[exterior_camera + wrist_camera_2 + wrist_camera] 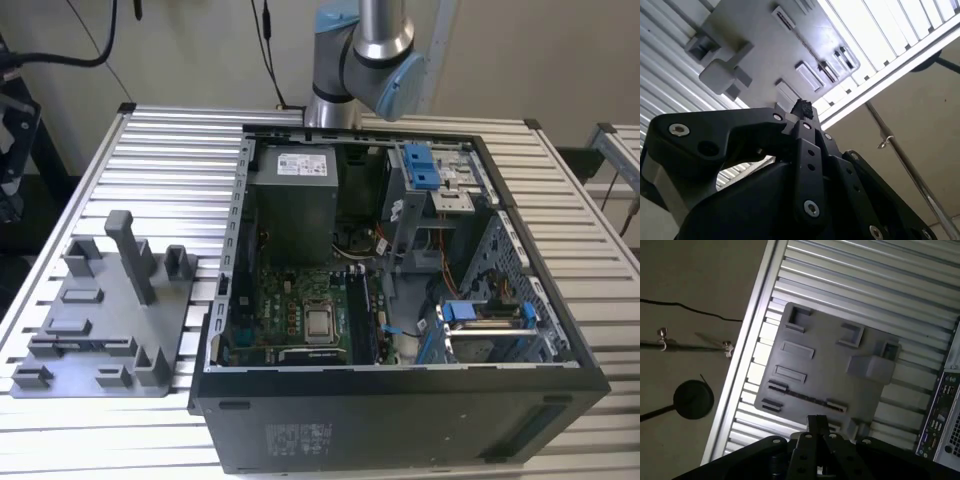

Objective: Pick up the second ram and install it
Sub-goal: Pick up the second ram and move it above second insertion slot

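Tool [817,422], clenched with nothing between its tips, hanging well above the grey fixture plate [830,365] on the slatted worktop [865,270]; both wrist views look down past the tips at the plate. The second ram [805,399] rests on the plate, near the edge closest to my tool, as a thin dark strip between two end holders. I am not touching it. In the exterior view the plate stands at the exterior view's left of the open computer case [400,400], and the strip lies in the plate's near part.

Long axis: along the plate's near edge, running left to right in the exterior view. That is roughly crosswise to what I take for the memory slots [365,315], which run near to far. I cannot tell which end bears the label.

Hazards, as I judge them:
- A descent with the tips closed would strike the stick's upper edge.
- An off-centre grip would let it tilt.
- Carried at this heading it would lie across a slot, and pressing could bend it.
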Available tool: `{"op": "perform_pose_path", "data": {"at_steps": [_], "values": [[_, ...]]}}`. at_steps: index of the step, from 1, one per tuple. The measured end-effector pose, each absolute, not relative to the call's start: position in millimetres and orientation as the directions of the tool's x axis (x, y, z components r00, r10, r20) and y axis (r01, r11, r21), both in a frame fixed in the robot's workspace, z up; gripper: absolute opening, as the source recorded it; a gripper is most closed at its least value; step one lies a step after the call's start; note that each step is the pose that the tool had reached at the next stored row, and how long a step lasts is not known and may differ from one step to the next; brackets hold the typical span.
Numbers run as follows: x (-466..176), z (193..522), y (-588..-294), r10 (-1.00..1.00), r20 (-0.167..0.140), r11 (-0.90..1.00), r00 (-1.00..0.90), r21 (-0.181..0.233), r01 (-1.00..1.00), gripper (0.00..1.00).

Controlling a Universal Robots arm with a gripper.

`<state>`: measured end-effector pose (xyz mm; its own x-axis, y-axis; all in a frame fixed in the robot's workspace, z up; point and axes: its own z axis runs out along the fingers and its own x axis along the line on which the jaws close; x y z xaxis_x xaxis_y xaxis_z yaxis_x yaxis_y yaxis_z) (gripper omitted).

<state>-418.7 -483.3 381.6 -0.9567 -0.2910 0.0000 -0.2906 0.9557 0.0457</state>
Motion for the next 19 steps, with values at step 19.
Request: {"op": "perform_pose_path", "data": {"at_steps": [19], "values": [[-418.6,381.6,-483.4,-0.349,0.001,0.936,-0.937,0.043,-0.349,0.11]]}}
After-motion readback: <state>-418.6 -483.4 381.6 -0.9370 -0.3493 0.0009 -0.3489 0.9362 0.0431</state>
